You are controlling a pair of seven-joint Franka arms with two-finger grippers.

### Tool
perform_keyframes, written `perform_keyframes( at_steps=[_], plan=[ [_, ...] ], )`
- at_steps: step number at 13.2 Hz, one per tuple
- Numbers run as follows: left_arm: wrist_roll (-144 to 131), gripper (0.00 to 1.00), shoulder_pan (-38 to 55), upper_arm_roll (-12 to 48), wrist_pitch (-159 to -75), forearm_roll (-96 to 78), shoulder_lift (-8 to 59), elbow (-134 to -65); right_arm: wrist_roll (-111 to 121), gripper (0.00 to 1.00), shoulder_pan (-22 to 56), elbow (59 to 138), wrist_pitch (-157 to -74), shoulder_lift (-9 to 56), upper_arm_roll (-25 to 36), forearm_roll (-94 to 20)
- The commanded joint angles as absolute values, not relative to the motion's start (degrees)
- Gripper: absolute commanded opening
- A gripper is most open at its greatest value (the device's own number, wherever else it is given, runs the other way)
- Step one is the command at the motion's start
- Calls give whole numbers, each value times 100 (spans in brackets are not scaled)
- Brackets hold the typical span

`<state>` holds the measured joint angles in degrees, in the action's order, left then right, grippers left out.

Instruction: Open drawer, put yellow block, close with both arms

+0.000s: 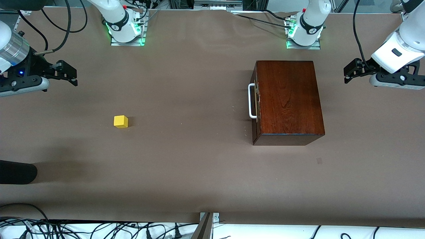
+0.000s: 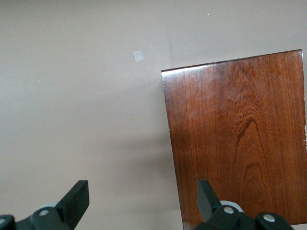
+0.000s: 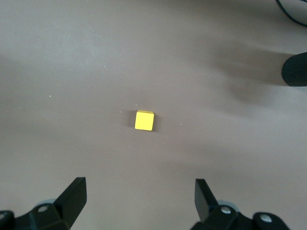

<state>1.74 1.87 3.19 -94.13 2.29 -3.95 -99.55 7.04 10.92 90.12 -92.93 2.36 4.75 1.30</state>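
Observation:
The dark mahogany box (image 1: 288, 99) stands toward the left arm's end of the table, its drawer shut, the white bar handle (image 1: 251, 101) facing the table's middle. The box top also shows in the left wrist view (image 2: 240, 139). The yellow block (image 1: 121, 121) lies on the table toward the right arm's end and shows in the right wrist view (image 3: 144, 120). My left gripper (image 1: 349, 71) hovers open and empty beside the box, at the table's end. My right gripper (image 1: 68, 73) hovers open and empty at its end of the table, above the bare table.
The brown table cover (image 1: 186, 159) spreads between block and box. A dark rounded object (image 1: 16, 172) juts in at the right arm's end, nearer the front camera. The arm bases (image 1: 126, 30) stand along the table's top edge. Cables lie below the front edge.

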Motion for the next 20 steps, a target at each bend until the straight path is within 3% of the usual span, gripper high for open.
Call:
perform_keyframes(
  at_steps=[1, 9, 14, 17, 20],
  plan=[
    [167, 100, 202, 325, -9316, 202, -325, -9791, 633, 100, 1099, 8903, -9246, 255, 483, 141],
    [132, 100, 211, 334, -9229, 158, -316, -9791, 633, 100, 1099, 8903, -9246, 255, 483, 141],
    [167, 100, 220, 483, -8509, -157, -290, -9800, 633, 100, 1099, 8903, -9246, 255, 483, 141],
    [-191, 100, 220, 1324, -8367, -211, -255, -9809, 633, 100, 1099, 8903, -9246, 255, 483, 141],
    [-1394, 100, 228, 2423, -8682, -132, 489, -9503, 633, 100, 1099, 8903, -9255, 255, 483, 141]
  ],
)
